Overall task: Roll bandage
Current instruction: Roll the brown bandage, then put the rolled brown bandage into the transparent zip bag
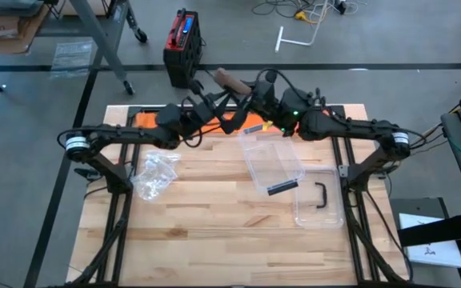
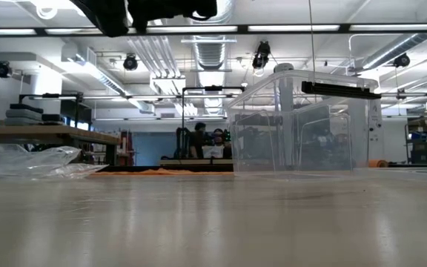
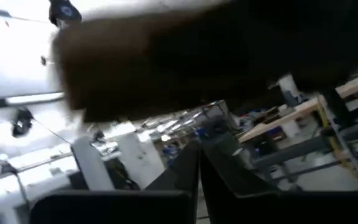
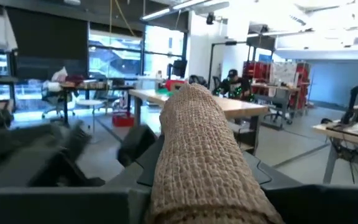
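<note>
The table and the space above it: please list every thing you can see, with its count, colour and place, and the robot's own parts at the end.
Bandage roll: one, tan-brown, held up above the table's far edge in the right gripper.
Clear plastic box: one, transparent, centre-right of the table.
Box lid: one, transparent with a black handle, beside the box on the right.
Plastic bag: one, clear and crumpled, left part of the table.
Orange cloth: one, orange, far edge of the table, partly under the arms.
Table: one, light wood.
Left gripper: one, dark, shut, raised next to the bandage roll.
Right gripper: one, dark, part open around the bandage roll.
</note>
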Robot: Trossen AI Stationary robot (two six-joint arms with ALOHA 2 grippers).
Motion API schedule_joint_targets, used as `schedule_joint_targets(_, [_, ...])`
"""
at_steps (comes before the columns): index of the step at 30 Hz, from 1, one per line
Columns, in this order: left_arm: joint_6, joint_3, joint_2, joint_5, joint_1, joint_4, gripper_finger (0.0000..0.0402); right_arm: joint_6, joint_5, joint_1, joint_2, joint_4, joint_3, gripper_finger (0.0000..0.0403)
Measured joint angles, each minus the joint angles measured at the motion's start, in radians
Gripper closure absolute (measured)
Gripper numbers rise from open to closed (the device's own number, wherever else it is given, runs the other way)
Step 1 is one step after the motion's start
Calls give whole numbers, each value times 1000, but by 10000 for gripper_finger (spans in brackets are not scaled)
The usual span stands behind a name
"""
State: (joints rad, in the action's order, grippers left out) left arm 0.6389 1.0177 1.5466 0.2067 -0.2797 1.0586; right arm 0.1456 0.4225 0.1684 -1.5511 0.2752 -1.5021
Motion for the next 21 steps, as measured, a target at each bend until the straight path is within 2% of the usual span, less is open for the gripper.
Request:
schedule_joint_targets(4, [75,-1,-9,45,15,-13,400,4,0,2,-40,25,0,308])
schedule_joint_targets(12, [89,-29,-66,128,19,-96,399,135,-4,-6,-33,-39,1,302])
schedule_joint_targets(16, [86,-37,-109,150,18,-170,395,143,-3,-7,-21,-87,1,310])
schedule_joint_targets(21, [18,-59,-186,162,42,-308,400,187,76,-14,-16,-116,0,308])
